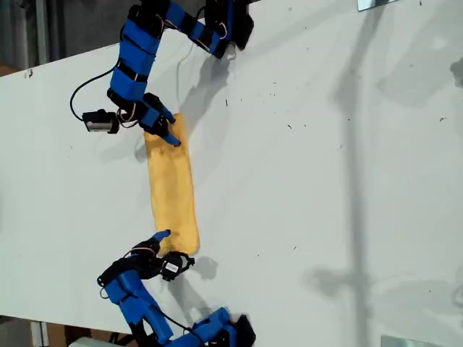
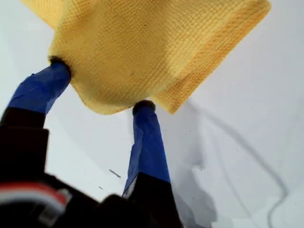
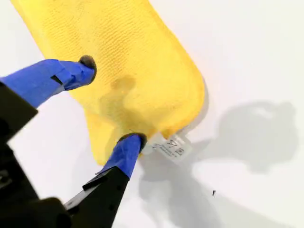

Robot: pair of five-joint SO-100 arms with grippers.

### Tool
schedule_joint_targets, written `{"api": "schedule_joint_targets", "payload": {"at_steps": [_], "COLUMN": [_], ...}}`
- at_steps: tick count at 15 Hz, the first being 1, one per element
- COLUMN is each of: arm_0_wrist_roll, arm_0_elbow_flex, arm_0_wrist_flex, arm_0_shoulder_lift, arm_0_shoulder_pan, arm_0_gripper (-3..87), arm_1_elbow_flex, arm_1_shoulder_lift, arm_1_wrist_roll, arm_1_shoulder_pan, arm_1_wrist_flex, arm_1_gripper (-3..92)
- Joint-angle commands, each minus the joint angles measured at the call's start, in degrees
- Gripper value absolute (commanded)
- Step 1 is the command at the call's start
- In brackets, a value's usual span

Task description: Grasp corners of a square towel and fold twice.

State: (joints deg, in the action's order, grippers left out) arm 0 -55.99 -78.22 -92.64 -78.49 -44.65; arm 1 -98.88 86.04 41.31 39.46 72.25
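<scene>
The towel (image 1: 172, 188) lies on the counter (image 1: 325, 181) as a narrow doubled strip, left of centre in the exterior view, with one arm at each end. I judge that the first fold is done and the second remains. My first tool (image 2: 100, 85) stands wide open astride one end, holding nothing. My second tool (image 3: 111, 99) is spread just as wide, tips resting on the end with the white tag (image 3: 172, 147).

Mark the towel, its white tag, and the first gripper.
towel (image 1: 173, 191): exterior view, middle of the folded strip.
white tag (image 3: 171, 147): second wrist view, centre of the tag.
first gripper (image 2: 102, 85): first wrist view, midway between its fingertips.
</scene>
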Motion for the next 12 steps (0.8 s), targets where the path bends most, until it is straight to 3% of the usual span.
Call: {"api": "schedule_joint_targets", "payload": {"at_steps": [1,3,4,9,12], "arm_0_wrist_roll": [-0.4,1.2,1.1,-1.7,-3.0], "arm_0_elbow_flex": [0.6,4.4,0.8,0.7,-0.3], "arm_0_wrist_flex": [0.4,-3.5,-0.8,-1.9,-2.1], "arm_0_shoulder_lift": [-4.1,-3.1,-6.9,-6.9,-10.6], "arm_0_shoulder_pan": [-1.8,-3.5,-4.0,-0.3,1.5], "arm_0_gripper": [29.7,30.9,31.6,32.0,31.8], "arm_1_elbow_flex": [0.8,0.8,0.9,3.3,6.3], "arm_1_shoulder_lift": [1.5,1.8,1.8,3.3,10.4], "arm_1_wrist_roll": [0.5,0.5,0.4,-1.8,-2.2], "arm_1_shoulder_pan": [0.4,0.6,1.0,7.6,6.9], "arm_1_wrist_flex": [-0.4,-0.4,-0.2,4.2,12.3], "arm_1_gripper": [30.6,30.5,30.4,32.5,32.6]}}
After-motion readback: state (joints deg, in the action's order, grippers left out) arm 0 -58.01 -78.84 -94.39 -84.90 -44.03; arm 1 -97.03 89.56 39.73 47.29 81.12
